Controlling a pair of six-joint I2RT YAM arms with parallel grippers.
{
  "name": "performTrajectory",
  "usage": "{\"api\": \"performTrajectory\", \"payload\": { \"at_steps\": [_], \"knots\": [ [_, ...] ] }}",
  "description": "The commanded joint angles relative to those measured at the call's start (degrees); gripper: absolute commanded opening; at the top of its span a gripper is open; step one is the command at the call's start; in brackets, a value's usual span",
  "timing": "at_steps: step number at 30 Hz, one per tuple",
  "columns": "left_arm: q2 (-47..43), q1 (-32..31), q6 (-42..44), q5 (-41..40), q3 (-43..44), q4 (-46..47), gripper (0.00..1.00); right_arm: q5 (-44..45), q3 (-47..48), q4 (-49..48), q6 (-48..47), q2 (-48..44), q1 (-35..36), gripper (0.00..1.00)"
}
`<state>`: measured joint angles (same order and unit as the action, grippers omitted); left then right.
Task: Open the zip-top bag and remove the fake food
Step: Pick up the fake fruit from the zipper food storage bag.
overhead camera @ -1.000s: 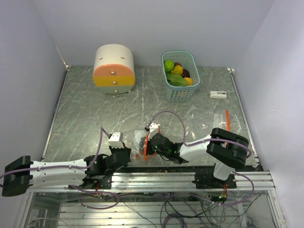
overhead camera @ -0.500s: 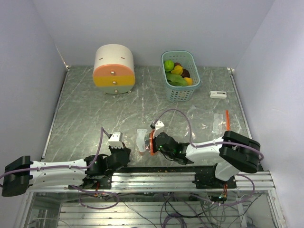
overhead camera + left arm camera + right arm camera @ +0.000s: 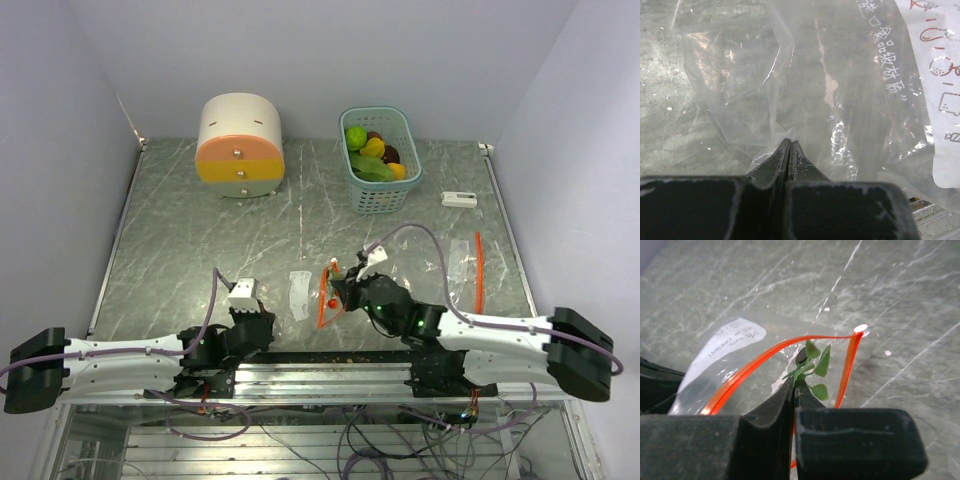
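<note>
The clear plastic zip-top bag (image 3: 762, 377) has an orange-red zip strip (image 3: 760, 356) and a white label (image 3: 735, 342) printed black. The flat leafy plastic piece (image 3: 816, 362) is green. The marbled stone-look table (image 3: 200, 240) is grey, veined white.

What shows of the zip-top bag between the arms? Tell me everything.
The zip-top bag is clear, crinkled plastic with an orange zip strip and a white printed label. It is over the marbled table, mouth gaping. The right fingers are shut at the mouth on a green leafy piece. The left fingers are shut at its other side, grip unclear.
</note>
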<state>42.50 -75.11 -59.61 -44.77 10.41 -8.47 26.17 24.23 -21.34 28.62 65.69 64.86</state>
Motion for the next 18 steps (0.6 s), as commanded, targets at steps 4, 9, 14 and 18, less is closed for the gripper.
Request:
{"api": "performTrajectory", "payload": {
  "at_steps": [4,9,14,18],
  "knots": [
    [1.2,-0.2,-0.2,-0.9,-1.2,2.1,0.07,3.4,2.9,9.1,-3.7,-11.9,-2.1,0.00],
    [2.7,-0.1,-0.2,-0.7,-1.2,3.4,0.07,4.4,10.7,13.3,-9.6,-13.6,-5.6,0.00],
    [4.0,-0.1,-0.2,-0.6,-1.1,5.0,0.07,-4.2,19.6,14.5,-14.4,-10.6,-15.6,0.00],
    [4.8,-0.1,-0.3,-0.3,-1.6,6.6,0.07,-10.2,29.8,14.1,-17.9,-3.8,-25.1,0.00]
  ]
}}
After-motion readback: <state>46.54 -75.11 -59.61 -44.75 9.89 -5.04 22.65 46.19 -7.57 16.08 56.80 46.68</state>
